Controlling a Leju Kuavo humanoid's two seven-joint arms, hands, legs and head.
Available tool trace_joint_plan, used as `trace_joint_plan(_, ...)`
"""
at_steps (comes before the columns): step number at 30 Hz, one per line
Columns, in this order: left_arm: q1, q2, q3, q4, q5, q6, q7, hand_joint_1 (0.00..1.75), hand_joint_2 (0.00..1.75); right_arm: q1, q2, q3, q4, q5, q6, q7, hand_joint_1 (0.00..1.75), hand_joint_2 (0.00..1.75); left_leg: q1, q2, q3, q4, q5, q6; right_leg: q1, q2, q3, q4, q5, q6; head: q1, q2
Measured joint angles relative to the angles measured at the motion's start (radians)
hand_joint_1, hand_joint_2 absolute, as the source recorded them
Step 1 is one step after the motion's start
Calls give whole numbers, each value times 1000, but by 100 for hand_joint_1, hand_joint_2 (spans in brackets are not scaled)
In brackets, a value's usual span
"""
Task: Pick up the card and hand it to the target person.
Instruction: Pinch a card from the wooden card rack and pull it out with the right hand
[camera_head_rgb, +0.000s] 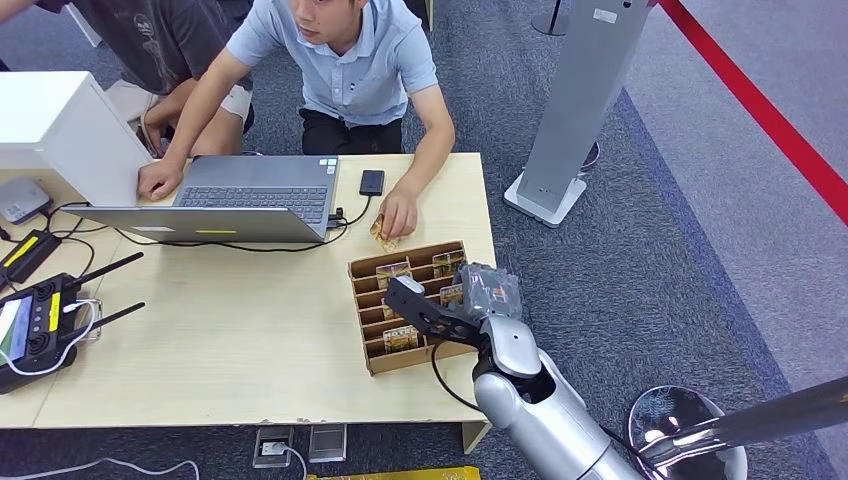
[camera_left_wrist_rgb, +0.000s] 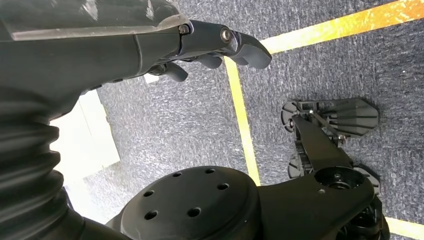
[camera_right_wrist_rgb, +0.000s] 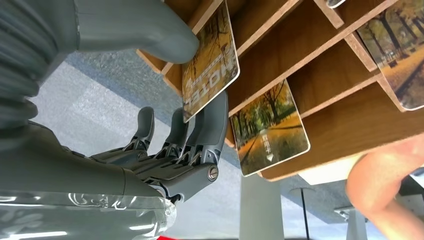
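Right hand (camera_right_wrist_rgb: 175, 135) pinches a card (camera_right_wrist_rgb: 210, 65) ( "MOTEL") at the wooden rack (camera_right_wrist_rgb: 320, 55).

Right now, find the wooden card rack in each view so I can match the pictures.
Head view: the rack sits at the table's right end, the right hand over it.
Left wrist view: not in it; carpet and yellow floor lines.
Right wrist view: the rack runs across the far side, slots facing the camera, the hand beside a card.
Shared landmark: the autumn-tree cards in the rack, seen in head and right wrist views.
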Motion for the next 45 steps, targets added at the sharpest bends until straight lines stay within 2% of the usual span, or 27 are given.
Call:
trace_joint_plan(7,0,0,-9,0,0,1,0,0,175,0,0,1,12,-12,-4,0,113,175,0,0,0,0,0,0,0,0,0,0,0,0,0,0)
trace_joint_plan(11,0,0,-9,0,0,1,0,0,175,0,0,1,13,-16,-6,0,133,175,0,0,0,0,0,0,0,0,0,0,0,0,0,0)
trace_joint_plan(18,0,0,-14,0,0,1,0,0,175,0,-1,1,13,-18,-15,0,156,175,0,0,0,0,0,0,0,0,0,0,0,0,0,0)
trace_joint_plan(38,-1,2,-23,0,18,8,-18,0,175,-1,-8,6,11,-45,-49,0,154,175,0,0,0,0,0,0,0,0,0,0,0,0,0,0)
trace_joint_plan(45,0,3,-23,0,31,7,-13,0,175,0,-20,12,-24,-68,-89,-1,154,175,0,0,0,0,0,0,0,0,0,0,0,0,0,0)
